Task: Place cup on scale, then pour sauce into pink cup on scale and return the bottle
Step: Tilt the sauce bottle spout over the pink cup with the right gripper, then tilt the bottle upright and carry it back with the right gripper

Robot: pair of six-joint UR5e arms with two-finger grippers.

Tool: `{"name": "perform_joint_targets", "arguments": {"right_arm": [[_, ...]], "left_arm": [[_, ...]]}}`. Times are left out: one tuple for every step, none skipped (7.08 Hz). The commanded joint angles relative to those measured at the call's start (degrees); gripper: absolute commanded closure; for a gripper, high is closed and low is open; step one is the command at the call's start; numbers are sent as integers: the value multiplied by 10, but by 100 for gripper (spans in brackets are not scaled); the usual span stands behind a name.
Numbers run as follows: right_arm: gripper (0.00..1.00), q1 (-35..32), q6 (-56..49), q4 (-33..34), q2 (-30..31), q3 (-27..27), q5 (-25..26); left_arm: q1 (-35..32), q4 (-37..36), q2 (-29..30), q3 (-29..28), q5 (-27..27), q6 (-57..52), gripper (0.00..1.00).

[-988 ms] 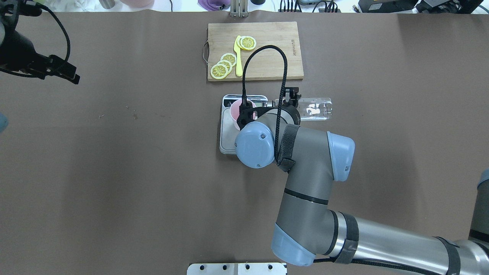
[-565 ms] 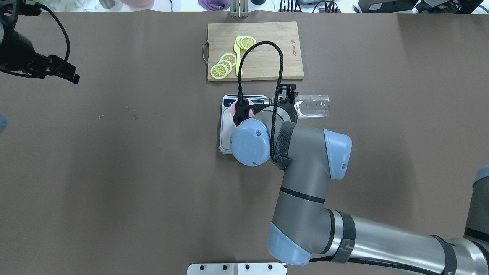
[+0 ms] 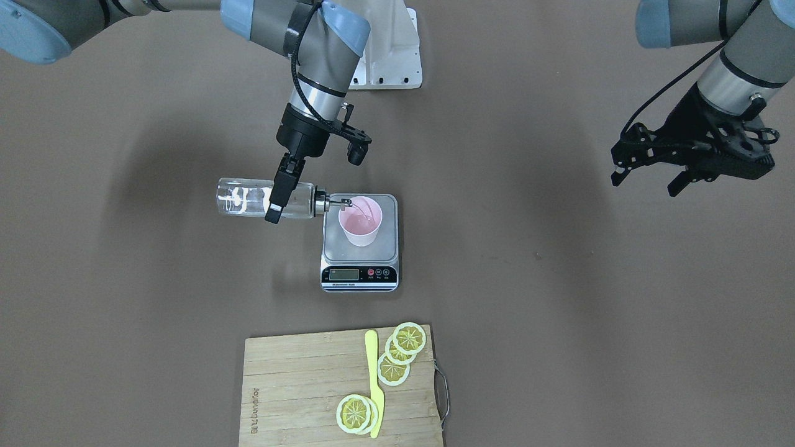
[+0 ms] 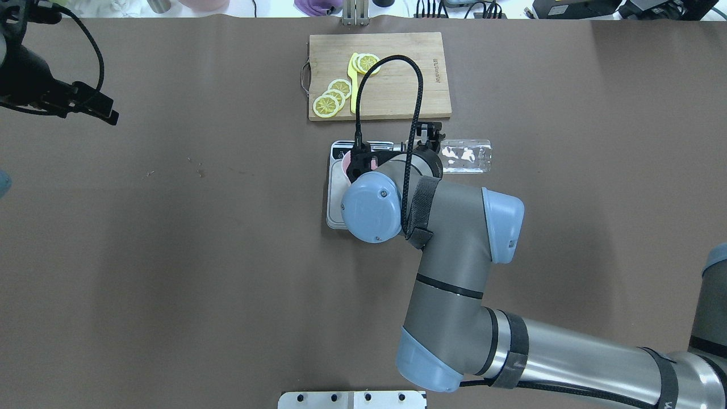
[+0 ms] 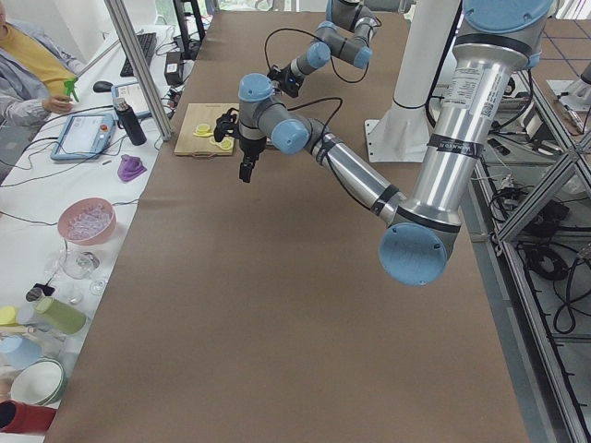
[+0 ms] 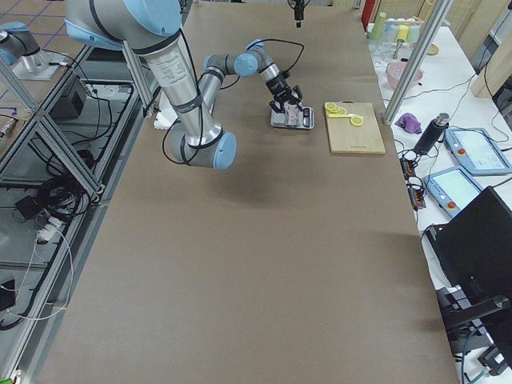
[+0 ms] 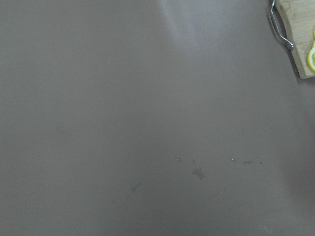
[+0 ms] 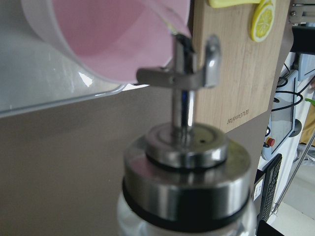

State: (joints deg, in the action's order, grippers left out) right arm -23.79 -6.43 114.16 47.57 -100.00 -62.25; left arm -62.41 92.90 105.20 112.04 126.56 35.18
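Note:
The pink cup (image 3: pixel 360 226) stands upright on the steel scale (image 3: pixel 332 247). My right gripper (image 3: pixel 279 197) is shut on the clear glass bottle (image 3: pixel 245 198), holding it level beside the scale. Its metal spout (image 3: pixel 338 202) reaches over the cup's rim. A thin clear stream of sauce seems to run into the cup. In the right wrist view the spout (image 8: pixel 183 73) sits at the rim of the cup (image 8: pixel 108 39). From overhead my right arm hides most of the cup (image 4: pixel 345 165) and scale (image 4: pixel 334 196); the bottle (image 4: pixel 466 159) sticks out to the right. My left gripper (image 3: pixel 646 180) is open and empty, far off to the side.
A wooden cutting board (image 3: pixel 298 385) with lemon slices (image 3: pixel 397 357) and a yellow knife (image 3: pixel 372 379) lies beyond the scale, and shows overhead too (image 4: pixel 409 85). A white mount plate (image 3: pixel 388 59) sits at the robot's base. Clutter lies past the table's far edge.
My right wrist and the bottle have shifted a little left and toward the cutting board, covering more of the cup. The left arm has not moved.

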Motion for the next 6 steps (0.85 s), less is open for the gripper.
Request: {"name": "perform_joint_targets", "arguments": {"right_arm": [[100,-2,54,-66,19,-3,-4],[100,-4,69,-112,37,-6,-5],[100,-7,79,-125,43,-19,-17],[100,-13,92,-126,58,-47,-26],[100,-12,119,-137,84,-67,-26],[100,-13,121,-137,122,-124,-30]], "left_arm": [[0,0,0,-1,0,0,3],[0,0,1,-2,0,0,3],[0,0,1,-2,0,0,3],[0,0,1,-2,0,0,3],[0,0,0,-2,0,0,3],[0,0,0,-6,0,0,3]]}}
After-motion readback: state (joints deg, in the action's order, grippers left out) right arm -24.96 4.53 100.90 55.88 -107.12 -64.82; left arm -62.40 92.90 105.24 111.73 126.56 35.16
